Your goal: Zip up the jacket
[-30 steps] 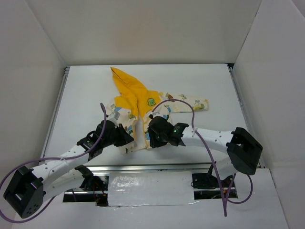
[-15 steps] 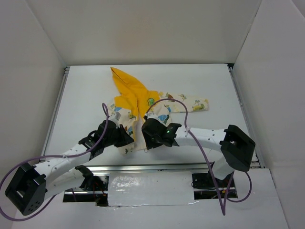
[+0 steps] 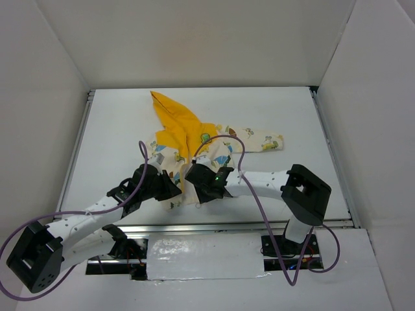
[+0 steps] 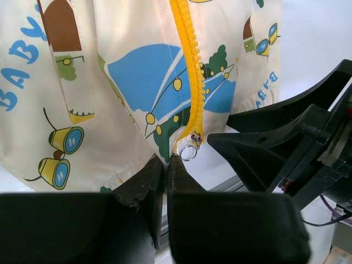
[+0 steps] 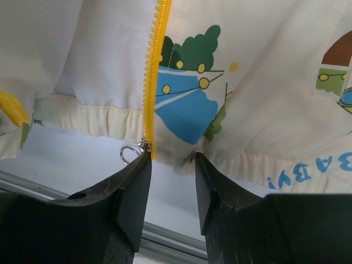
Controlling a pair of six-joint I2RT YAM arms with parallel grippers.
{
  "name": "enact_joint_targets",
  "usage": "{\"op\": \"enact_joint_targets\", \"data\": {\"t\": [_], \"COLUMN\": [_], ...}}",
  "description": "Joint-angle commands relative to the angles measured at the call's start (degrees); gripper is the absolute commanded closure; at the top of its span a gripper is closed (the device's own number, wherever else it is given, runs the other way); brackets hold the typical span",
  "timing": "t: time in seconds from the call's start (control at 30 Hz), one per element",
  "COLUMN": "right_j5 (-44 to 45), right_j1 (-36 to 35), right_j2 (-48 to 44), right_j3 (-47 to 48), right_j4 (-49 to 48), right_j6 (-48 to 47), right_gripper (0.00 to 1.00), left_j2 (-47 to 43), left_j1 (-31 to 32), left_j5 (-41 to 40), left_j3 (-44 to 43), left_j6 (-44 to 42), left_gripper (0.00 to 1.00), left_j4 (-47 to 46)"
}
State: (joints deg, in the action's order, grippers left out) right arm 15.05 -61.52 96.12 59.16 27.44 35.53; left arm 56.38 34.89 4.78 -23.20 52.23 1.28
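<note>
Item: jacket [image 3: 194,146], flat on desk [image 3: 292,116], hem toward the arms. Left hand [image 4: 164,165] pinched narrow on the hem. Right hand [image 5: 173,165] part-open just beside the zipper pull [image 5: 132,151]. Step: securing the pull. Next: centre, close, draw hoodward.

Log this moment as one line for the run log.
left jaws: shut on jacket hem | right jaws: open at hem beside pull ring | slider: at bottom of yellow zipper
</note>
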Motion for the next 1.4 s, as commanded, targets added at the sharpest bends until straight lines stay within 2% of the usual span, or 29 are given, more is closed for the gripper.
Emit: {"op": "enact_joint_targets", "data": {"t": [0.0, 0.07, 0.2, 0.33, 0.37, 0.4, 0.53, 0.6, 0.73, 0.8, 0.83, 1.07, 1.23, 1.37], "right_j5": [2.9, 3.0, 3.2, 2.9, 2.7, 2.6, 2.8, 3.1, 3.1, 3.4, 3.5, 2.4, 0.8, -8.0], "right_j1": [-0.7, -0.8, -0.9, -0.9, -0.8, -0.8, -0.9, -0.8, -1.0, -0.8, -1.0, -0.9, -0.8, -0.8], "right_j2": [0.7, 1.3, 1.9, 2.6, 2.8, 3.0, 3.8, 4.4, 5.0, 4.7, 4.5, -1.6, -11.1, -15.6], "right_j3": [2.4, 2.7, 2.9, 3.0, 3.1, 3.2, 3.2, 3.3, 3.5, 3.6, 3.6, 3.2, 1.2, -3.7], "right_j4": [1.7, 2.0, 1.8, 1.4, 1.3, 1.3, 0.9, 1.1, 1.2, 1.4, 1.7, 1.0, -0.9, -8.3], "right_j6": [1.0, 1.2, 1.1, 0.9, 1.0, 0.9, 0.9, 0.9, 1.2, 1.3, 1.4, 1.7, 2.2, -1.9], "right_gripper": [0.56, 0.62, 0.68, 0.66, 0.58, 0.57, 0.6, 0.67, 0.86, 0.9, 1.0, 1.0, 1.0, 1.0], "left_j2": [-0.6, -0.3, -0.4, -0.8, -0.9, -1.0, -1.0, -0.8, -0.5, -0.5, -0.5, -0.6, -0.5, -0.4], "left_j1": [-0.4, -0.4, -0.4, -0.4, -0.4, -0.4, -0.4, -0.4, -0.4, -0.4, -0.4, -0.4, -0.4, -0.4], "left_j5": [0.6, 0.8, 0.8, 0.5, 0.3, 0.4, 0.6, 0.8, 1.0, 1.0, 1.0, 0.8, 0.3, 1.4], "left_j3": [0.2, 0.2, 0.2, -0.1, -0.1, -0.2, -0.2, -0.2, -0.4, -0.4, -0.4, 0.1, 0.4, 0.5], "left_j6": [-1.4, -1.4, -1.5, -1.9, -1.9, -1.9, -1.9, -1.9, -2.0, -2.0, -2.0, -1.8, -1.5, -1.0], "left_gripper": [1.0, 1.0, 1.0, 1.0, 1.0, 1.0, 1.0, 1.0, 1.0, 1.0, 1.0, 1.0, 1.0, 1.0], "left_j4": [-2.2, -2.4, -2.2, -1.5, -1.5, -1.5, -1.5, -1.5, -1.6, -1.6, -1.6, -1.9, -1.7, -2.8]}}
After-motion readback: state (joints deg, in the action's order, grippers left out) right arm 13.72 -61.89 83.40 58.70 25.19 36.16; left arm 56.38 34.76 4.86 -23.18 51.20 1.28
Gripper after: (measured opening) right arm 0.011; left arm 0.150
